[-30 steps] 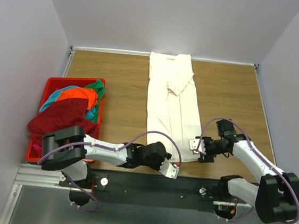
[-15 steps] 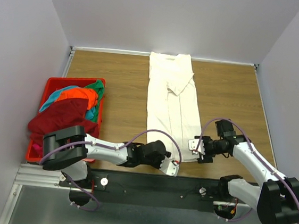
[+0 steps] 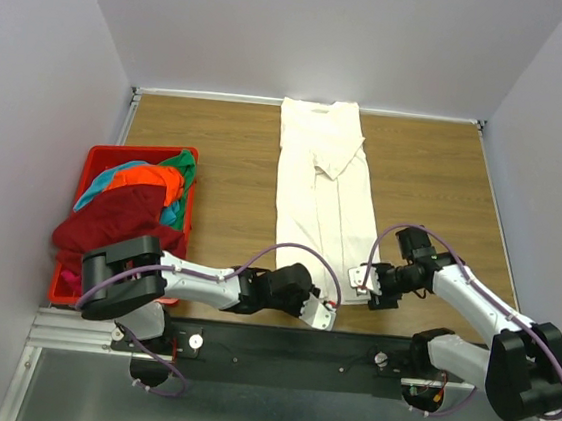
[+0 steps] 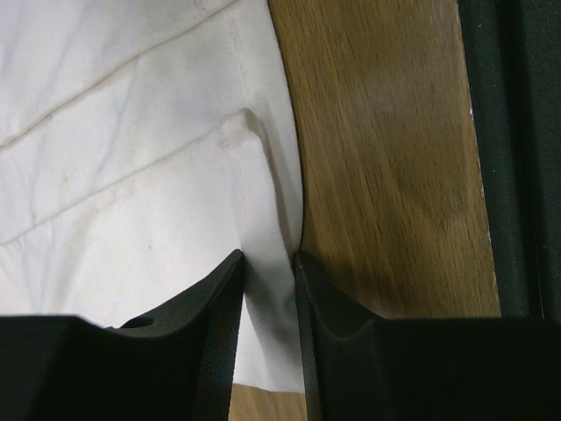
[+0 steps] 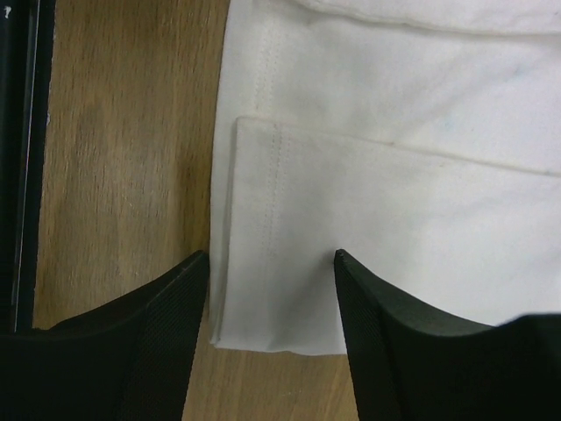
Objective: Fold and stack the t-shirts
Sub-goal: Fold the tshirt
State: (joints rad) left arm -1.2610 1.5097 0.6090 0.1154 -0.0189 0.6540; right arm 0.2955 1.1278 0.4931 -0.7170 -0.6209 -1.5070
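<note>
The white t-shirt [image 3: 323, 195] lies folded into a long strip down the middle of the table. My left gripper [image 3: 322, 313] is closing on its near left hem corner; the cloth [image 4: 270, 289] lies between the two black fingers. My right gripper [image 3: 366, 285] is open over the near right hem corner [image 5: 272, 289], one finger on the wood, the other on the cloth. The dark red [image 3: 119, 219], orange [image 3: 149, 179], teal and green [image 3: 180, 165] t-shirts are piled in the basket.
A red plastic basket [image 3: 186, 216] stands at the table's left edge. The black rail [image 3: 346, 353] that carries the arm bases runs along the near edge. Bare wood [image 3: 435, 177] lies on both sides of the white shirt.
My right gripper has slid a little left and toward the white shirt's near right corner. My left gripper has stayed at the near left corner.
</note>
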